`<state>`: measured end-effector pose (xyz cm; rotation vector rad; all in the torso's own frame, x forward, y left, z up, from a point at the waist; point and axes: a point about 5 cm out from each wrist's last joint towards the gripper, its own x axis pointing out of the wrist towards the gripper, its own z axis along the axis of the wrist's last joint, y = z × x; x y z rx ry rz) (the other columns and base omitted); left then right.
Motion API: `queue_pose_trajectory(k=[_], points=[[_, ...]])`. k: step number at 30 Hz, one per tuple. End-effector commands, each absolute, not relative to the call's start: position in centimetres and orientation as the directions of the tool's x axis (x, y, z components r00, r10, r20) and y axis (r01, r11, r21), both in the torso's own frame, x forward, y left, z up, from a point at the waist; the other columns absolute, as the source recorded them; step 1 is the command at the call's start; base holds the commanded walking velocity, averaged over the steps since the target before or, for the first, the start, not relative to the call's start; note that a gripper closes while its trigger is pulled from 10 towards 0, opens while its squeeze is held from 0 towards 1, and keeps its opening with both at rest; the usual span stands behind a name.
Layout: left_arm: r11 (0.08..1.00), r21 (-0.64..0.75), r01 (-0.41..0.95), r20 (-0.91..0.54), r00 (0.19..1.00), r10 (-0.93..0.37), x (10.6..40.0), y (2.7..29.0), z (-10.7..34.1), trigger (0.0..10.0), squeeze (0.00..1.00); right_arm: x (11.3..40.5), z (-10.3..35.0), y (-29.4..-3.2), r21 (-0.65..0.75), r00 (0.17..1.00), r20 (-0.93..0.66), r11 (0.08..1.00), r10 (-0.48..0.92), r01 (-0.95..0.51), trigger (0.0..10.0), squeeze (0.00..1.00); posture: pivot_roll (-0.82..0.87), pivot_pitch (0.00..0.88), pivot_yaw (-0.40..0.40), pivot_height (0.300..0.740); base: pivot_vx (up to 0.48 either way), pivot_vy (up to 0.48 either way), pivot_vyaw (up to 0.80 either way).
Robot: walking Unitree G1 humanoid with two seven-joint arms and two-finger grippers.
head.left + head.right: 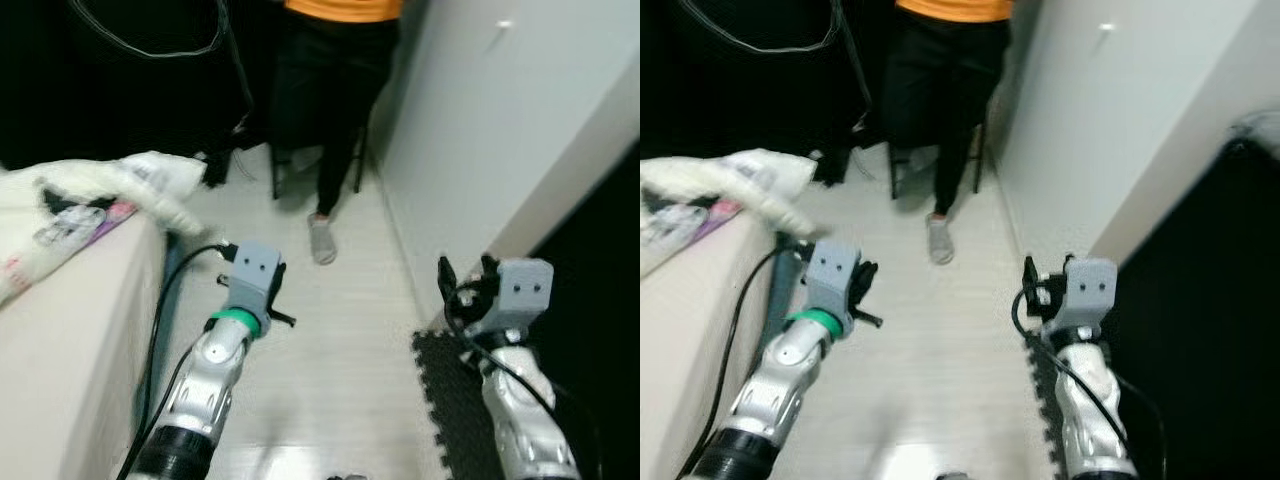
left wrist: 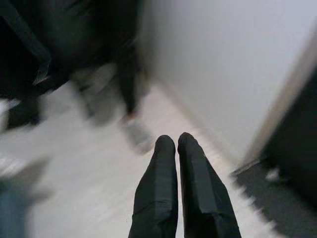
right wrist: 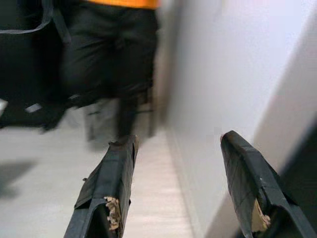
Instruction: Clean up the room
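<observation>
Lying rumpled on bed (image 1: 70, 330): white bedding (image 1: 110, 190); left hand (image 2: 177, 144) pressed together, right hand (image 3: 178, 144) spread.

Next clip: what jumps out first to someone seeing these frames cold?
A person in an orange top and black trousers stands straight ahead in the narrow passage beside the white wall. On the left, a crumpled white bundle lies on a beige surface. Both arms are raised, the left gripper shut and the right gripper open, both empty.
</observation>
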<state>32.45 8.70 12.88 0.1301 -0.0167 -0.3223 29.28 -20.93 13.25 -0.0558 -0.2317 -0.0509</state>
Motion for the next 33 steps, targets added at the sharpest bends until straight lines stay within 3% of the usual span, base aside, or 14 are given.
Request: queue_pose_trajectory(k=[1, 33], points=[[0.945, 0.14, 0.296, -0.041, 0.955, -0.293, 32.16, 9.69, 11.86, 10.0, 0.0, 29.17, 12.8, -20.47, -0.035, 0.976, 0.217, 0.998, -0.035, 0.044, 10.0, 0.0, -0.1, 0.085, 0.001, 0.74, 0.424, 0.0, 0.0], [0.943, 0.143, 0.299, -0.029, 0.954, -0.298, 32.45, 9.55, 12.16, 10.0, 0.0, 29.35, 13.06, -20.21, -0.018, 0.974, 0.226, 0.999, -0.023, 0.028, 10.0, 0.0, -0.1, 0.079, 0.003, 0.74, 0.426, 0.0, 0.0]])
